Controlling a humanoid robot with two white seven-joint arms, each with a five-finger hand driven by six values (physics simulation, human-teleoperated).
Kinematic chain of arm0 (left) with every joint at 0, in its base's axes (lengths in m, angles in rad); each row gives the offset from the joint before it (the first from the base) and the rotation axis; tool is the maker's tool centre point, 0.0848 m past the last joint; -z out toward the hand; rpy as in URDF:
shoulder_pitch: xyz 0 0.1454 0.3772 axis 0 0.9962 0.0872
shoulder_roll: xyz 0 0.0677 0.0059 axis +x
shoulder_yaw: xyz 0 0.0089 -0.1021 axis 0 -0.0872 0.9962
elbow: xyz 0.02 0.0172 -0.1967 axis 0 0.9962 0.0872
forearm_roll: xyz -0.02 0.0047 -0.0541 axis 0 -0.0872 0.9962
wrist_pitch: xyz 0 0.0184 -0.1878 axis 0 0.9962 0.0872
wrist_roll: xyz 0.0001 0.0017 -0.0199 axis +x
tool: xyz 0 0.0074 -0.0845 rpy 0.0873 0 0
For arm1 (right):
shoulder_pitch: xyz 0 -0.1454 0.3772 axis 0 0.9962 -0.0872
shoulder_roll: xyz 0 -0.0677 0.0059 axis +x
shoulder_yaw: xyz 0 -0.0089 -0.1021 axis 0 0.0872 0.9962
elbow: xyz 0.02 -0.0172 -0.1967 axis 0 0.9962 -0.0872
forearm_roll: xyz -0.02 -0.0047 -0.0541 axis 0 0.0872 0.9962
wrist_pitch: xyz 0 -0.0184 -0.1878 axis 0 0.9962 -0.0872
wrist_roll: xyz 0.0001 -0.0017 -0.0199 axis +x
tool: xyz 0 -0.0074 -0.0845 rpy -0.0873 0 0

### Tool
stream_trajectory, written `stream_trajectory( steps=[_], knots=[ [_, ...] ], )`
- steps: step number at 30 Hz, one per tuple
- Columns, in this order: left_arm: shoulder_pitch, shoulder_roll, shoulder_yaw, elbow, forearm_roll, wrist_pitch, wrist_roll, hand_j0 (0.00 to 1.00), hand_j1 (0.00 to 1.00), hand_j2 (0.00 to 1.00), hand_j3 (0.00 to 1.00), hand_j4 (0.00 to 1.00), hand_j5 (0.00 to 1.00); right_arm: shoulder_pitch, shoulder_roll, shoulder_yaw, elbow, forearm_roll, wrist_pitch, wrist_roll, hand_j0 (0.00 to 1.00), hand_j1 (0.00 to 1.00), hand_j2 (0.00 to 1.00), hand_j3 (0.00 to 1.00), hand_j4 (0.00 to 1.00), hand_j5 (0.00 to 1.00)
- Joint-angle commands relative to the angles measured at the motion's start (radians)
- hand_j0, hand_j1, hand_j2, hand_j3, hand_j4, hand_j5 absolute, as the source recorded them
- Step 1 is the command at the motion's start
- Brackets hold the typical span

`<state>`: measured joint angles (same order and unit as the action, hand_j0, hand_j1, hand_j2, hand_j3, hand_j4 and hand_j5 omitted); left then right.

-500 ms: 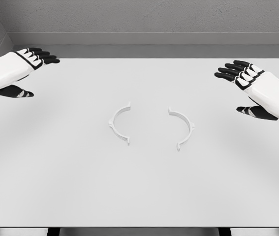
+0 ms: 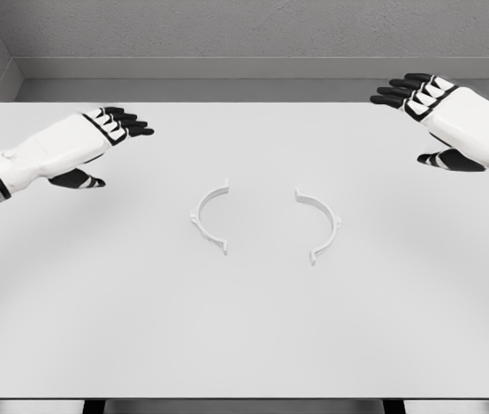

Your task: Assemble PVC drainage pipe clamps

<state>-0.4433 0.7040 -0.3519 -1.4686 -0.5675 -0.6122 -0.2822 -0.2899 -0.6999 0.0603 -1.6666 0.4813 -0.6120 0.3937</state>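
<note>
No text, label, brand, number or sign can be read anywhere; the two white clamp halves (image 2: 210,217) and (image 2: 319,225) are unmarked; the table (image 2: 244,336) is plain white; both hands show only black and white panels, no lettering.

Bare table (image 2: 244,328) all around both clamp halves (image 2: 208,217)

The table (image 2: 244,328) is plain white. Both clamp halves, the left clamp half (image 2: 209,217) and the right clamp half (image 2: 322,225), are white too. The left hand (image 2: 72,151) and right hand (image 2: 447,112) are white with black fingers (image 2: 128,125). The back wall (image 2: 244,30) is mottled grey.
</note>
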Motion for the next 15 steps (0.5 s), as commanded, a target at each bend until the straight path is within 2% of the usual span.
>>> stream_trajectory(
  steps=[1,4,7,10,15],
  knots=[
    [0.0,-0.041,-0.01,0.011,-0.031,0.001,-0.009,1.0,1.0,1.0,1.0,1.0,1.0,0.0,0.008,0.09,0.061,0.013,0.001,0.036,1.0,1.0,1.0,1.0,1.0,1.0],
    [-0.002,-0.061,-0.041,0.013,-0.035,0.001,-0.011,1.0,1.0,1.0,1.0,1.0,1.0,-0.003,0.089,0.108,0.111,0.013,0.001,0.036,1.0,1.0,1.0,1.0,1.0,1.0],
    [-0.006,-0.078,-0.065,0.028,-0.035,0.001,-0.023,1.0,1.0,1.0,1.0,1.0,1.0,-0.002,0.121,0.125,0.133,0.007,0.001,0.028,1.0,1.0,1.0,1.0,1.0,1.0],
    [-0.011,-0.104,-0.079,0.048,-0.043,0.001,-0.029,1.0,1.0,1.0,1.0,1.0,1.0,0.0,0.157,0.132,0.188,0.002,0.001,0.03,1.0,1.0,1.0,1.0,1.0,1.0],
    [-0.018,-0.133,-0.102,0.065,-0.06,0.001,-0.031,1.0,1.0,1.0,1.0,1.0,1.0,0.006,0.16,0.154,0.186,0.0,0.001,0.034,1.0,1.0,1.0,1.0,1.0,1.0]
  ],
)
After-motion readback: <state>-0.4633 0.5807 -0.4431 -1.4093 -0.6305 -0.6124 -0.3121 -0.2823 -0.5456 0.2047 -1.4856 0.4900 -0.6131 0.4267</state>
